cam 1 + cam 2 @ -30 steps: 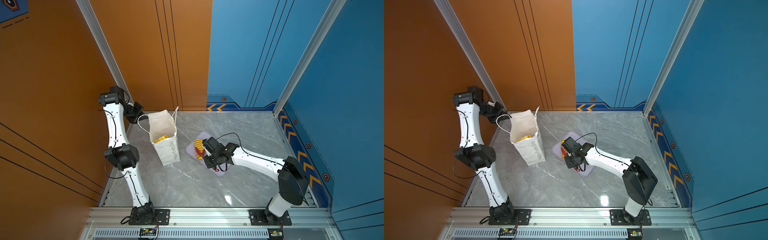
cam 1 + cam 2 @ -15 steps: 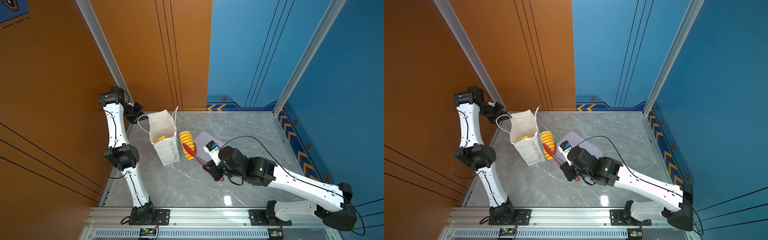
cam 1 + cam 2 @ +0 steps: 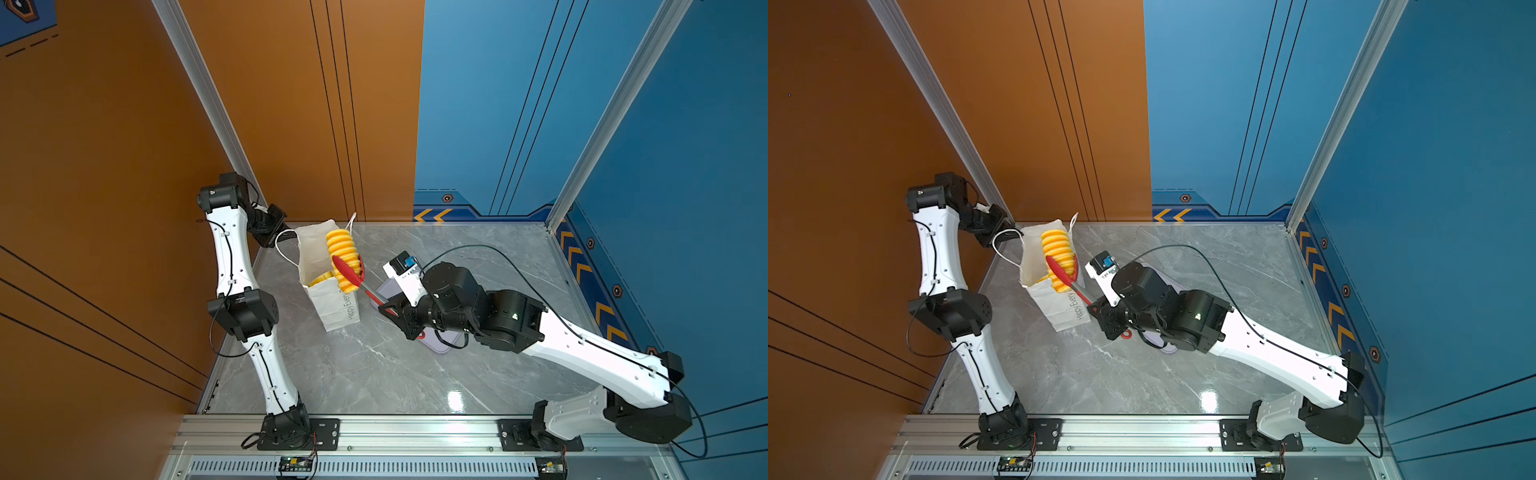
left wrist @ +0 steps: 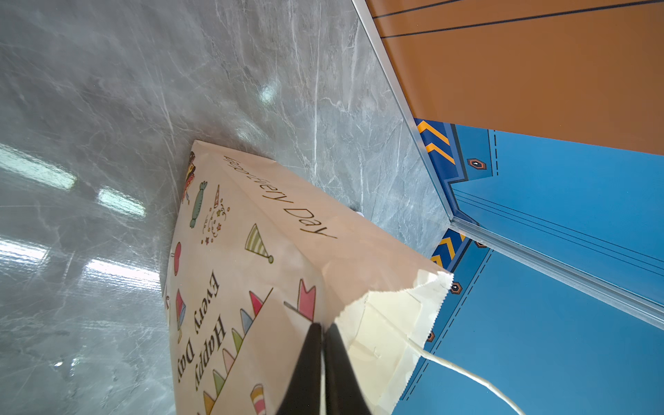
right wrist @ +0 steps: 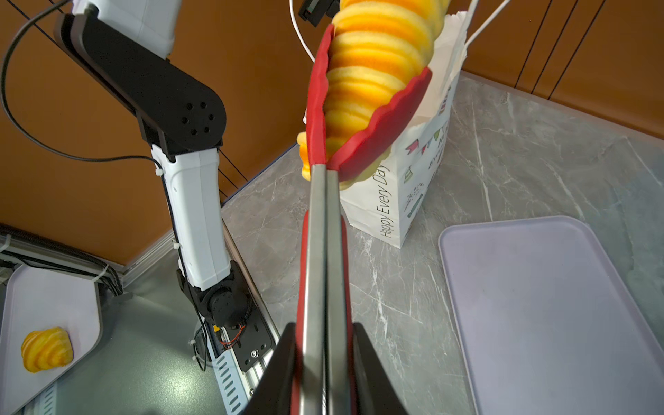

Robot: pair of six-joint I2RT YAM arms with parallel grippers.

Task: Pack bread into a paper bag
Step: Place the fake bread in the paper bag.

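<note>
Packing seems nearly done: the paper bag, rim pinched by the left gripper, already holds bread. The ridged long loaf is held over its mouth in red tongs squeezed by the right gripper.

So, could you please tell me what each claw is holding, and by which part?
The right claw squeezes the red tongs by their handles; the tongs clamp the ridged loaf. The left claw pinches the paper bag at its top rim.
</note>
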